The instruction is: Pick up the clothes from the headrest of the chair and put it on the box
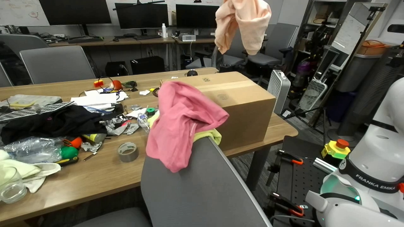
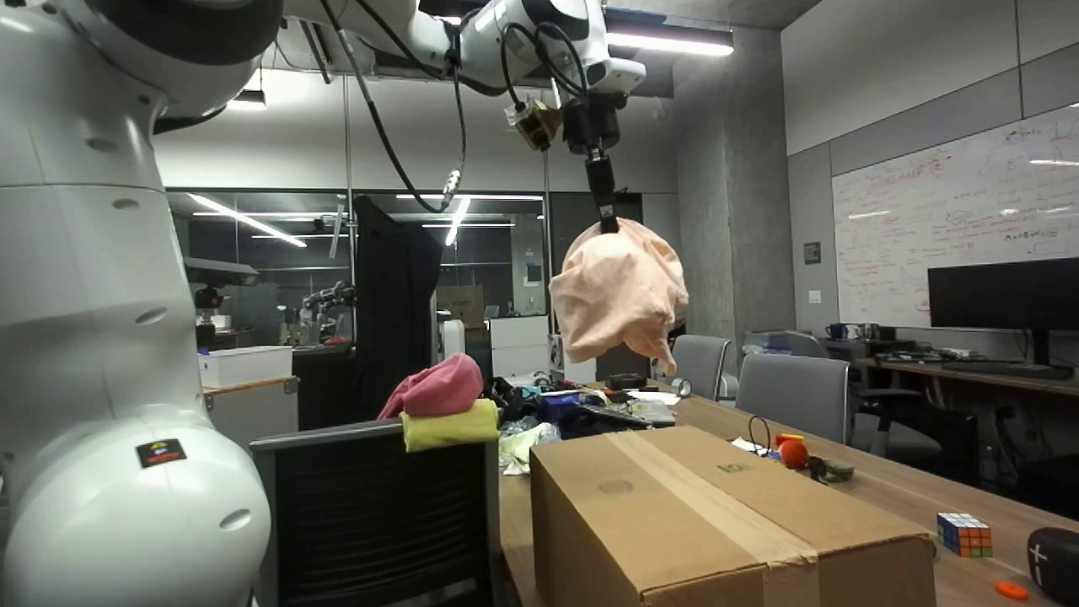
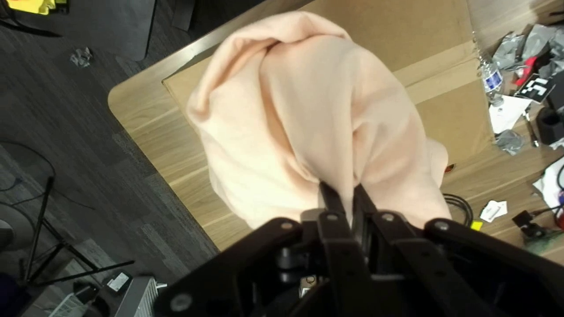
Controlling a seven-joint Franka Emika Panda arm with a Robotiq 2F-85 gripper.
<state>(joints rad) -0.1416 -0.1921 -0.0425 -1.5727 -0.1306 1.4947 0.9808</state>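
Gripping tight here with pincer (image 3: 341, 185), clamped onto peach cloth (image 3: 308, 110), dangling it in mid-air, higher than taped-up cardboard box (image 2: 691, 523) on worktop (image 1: 107, 176). And over near box, slung across top of grey chair (image 1: 202, 189): pink cloth (image 1: 180, 126), bunched on yellow cloth (image 2: 451, 427). Elsewhere on worktop, silver tape roll (image 1: 127, 156).

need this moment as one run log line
gripper: closed on peach cloth | peach cloth: hanging clear of box | chair: pink cloth atop yellow cloth | placing: not done
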